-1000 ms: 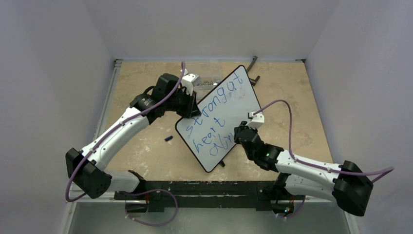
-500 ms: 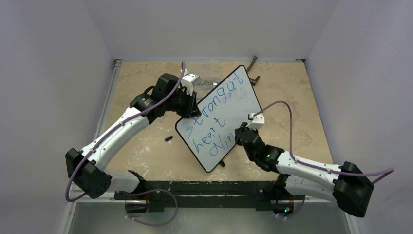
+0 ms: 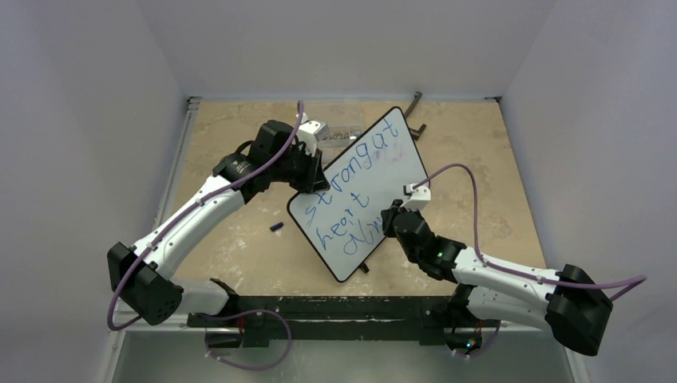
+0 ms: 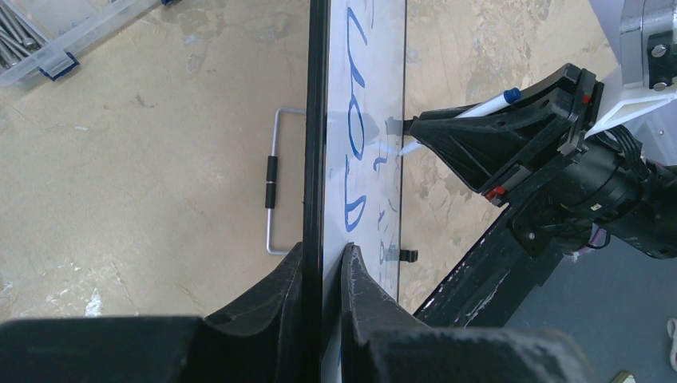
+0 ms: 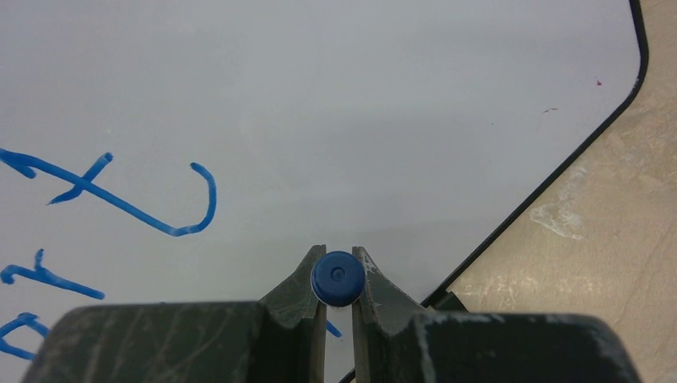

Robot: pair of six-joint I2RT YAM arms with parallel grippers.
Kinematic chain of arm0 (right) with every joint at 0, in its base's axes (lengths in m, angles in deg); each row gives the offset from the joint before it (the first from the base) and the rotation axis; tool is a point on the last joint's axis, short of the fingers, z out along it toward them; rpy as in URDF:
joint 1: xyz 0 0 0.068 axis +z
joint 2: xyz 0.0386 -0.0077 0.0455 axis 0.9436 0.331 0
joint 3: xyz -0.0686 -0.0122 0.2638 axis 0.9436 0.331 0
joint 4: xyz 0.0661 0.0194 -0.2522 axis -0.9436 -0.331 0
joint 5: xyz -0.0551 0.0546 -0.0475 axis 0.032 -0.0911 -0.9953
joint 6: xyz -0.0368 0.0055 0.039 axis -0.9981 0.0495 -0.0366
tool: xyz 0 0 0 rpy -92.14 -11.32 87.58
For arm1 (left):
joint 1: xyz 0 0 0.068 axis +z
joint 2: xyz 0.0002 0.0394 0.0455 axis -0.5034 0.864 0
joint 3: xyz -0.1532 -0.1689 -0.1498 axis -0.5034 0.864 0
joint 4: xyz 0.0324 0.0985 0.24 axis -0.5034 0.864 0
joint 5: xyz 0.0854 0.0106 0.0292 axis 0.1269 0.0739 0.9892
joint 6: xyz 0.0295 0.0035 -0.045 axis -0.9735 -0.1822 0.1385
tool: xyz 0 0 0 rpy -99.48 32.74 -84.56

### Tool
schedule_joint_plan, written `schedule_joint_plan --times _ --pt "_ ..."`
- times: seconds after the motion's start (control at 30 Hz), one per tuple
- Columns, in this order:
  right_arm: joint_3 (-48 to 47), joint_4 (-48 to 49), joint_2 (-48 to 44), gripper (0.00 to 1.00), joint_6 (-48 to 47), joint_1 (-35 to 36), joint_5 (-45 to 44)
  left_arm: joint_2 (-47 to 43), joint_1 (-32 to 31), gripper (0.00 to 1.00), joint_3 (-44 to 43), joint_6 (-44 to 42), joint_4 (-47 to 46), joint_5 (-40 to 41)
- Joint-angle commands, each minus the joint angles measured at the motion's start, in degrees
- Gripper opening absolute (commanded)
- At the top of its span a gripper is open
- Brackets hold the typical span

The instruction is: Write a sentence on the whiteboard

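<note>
The writing is well under way and close to its end, by my reading. The whiteboard (image 3: 403, 155) stands tilted over the middle of the table (image 3: 239, 251), held by the left hand (image 4: 323, 257), whose two fingers are closed nearly together on the board's black-framed edge, one on each face. The sentence (image 3: 354, 190) runs in blue across the board: "strong at" on the upper row, "heart" below it, and a last word only partly formed below that, near the lower edge. The right hand (image 5: 338, 258) is pinched tight on a blue marker (image 4: 496, 101), and from the left wrist the tip appears to touch the white surface at that unfinished word. The step in hand, then, is finishing the last letters. The next move calls for drawing the tip sideways with light, even pressure while the left hand holds the board steady, since a hard push could swing it. Bare board is left to the right of the tip before the rounded corner, so the letters may need to stay small.
</note>
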Motion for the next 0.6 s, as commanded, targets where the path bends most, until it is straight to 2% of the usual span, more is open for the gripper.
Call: schedule_joint_plan --times 0.0,0.4,0.57 --pt "-3.3 7.9 1.1 0.0 2.2 0.4 6.3 1.1 0.8 0.0 1.0 -8.2 7.1 14.7" --pt "-4.5 7.3 1.0 0.0 1.6 0.4 6.5 0.8 0.7 0.0 1.1 -8.3 7.1 14.8" --pt "-3.4 3.2 -3.8 0.0 2.1 0.4 6.2 0.8 0.7 0.0 1.1 -8.3 7.1 14.8"
